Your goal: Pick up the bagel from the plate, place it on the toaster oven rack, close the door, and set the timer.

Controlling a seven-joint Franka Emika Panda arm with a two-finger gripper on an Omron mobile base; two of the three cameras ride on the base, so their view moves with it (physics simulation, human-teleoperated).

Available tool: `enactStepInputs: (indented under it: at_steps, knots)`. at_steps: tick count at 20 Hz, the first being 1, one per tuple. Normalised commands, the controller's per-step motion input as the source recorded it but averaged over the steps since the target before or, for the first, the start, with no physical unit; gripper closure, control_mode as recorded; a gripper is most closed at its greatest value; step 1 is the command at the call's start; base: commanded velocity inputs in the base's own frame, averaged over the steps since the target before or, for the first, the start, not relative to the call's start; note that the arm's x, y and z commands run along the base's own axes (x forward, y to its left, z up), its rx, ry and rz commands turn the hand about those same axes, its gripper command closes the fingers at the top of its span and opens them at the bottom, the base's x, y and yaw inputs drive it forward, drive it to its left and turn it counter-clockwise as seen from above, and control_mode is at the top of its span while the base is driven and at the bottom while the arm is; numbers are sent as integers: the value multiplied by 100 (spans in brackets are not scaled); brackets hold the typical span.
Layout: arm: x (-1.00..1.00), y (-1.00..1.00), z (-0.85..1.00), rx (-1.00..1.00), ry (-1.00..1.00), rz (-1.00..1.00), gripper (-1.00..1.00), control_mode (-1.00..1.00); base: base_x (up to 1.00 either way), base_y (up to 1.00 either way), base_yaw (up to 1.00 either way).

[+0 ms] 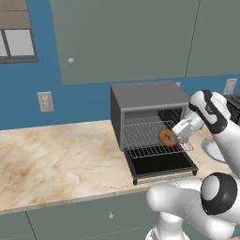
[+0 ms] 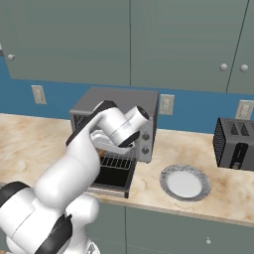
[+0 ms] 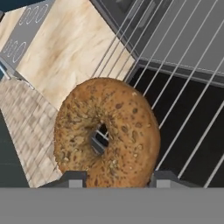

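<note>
One bagel (image 3: 107, 133) clamped at its rim by the pincer (image 1: 177, 135), hanging over the pulled-out rack (image 1: 152, 138) of the toaster oven (image 1: 147, 112). Probably light, slightly squashy, crumbly crust; rim grip looks best, gentle squeeze.

A: Access to the boxy grey metal toaster oven (image 1: 149, 112)?
B: Front only. Its dark-glass door with grey frame (image 1: 160, 165) lies flat open over the marbled beige counter (image 1: 56, 159), so the approach goes over it. The thin silver wire rack (image 1: 145, 137) is slid out above the door.
A: What's in the opening?
B: The white two-finger gripper (image 1: 176, 138) with the seeded golden-brown bagel (image 1: 167, 137) clamped between its tips, over the rack's right part. Left part of the rack looks free.
A: Sides?
B: Open counter to the left. To the right, the round pale grey plate (image 2: 185, 182), then the black box-shaped toaster (image 2: 235, 143). Grey-green wall cabinets (image 1: 140, 37) overhead; gap above the oven probably passable, hard to judge.
</note>
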Motion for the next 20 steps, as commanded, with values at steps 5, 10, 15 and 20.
enactStepInputs:
  at_steps: [5, 10, 15, 20]
  knots:
    - [10, 20, -2, 0, 0, 0, 100, -100, 0, 0, 0]
    - [11, 5, -15, 0, 0, 0, 100, -100, 0, 0, 0]
    - [20, 0, -22, 0, 0, 0, 100, -100, 0, 0, 0]
    - [19, 0, -19, 0, 0, 0, 100, -100, 0, 0, 0]
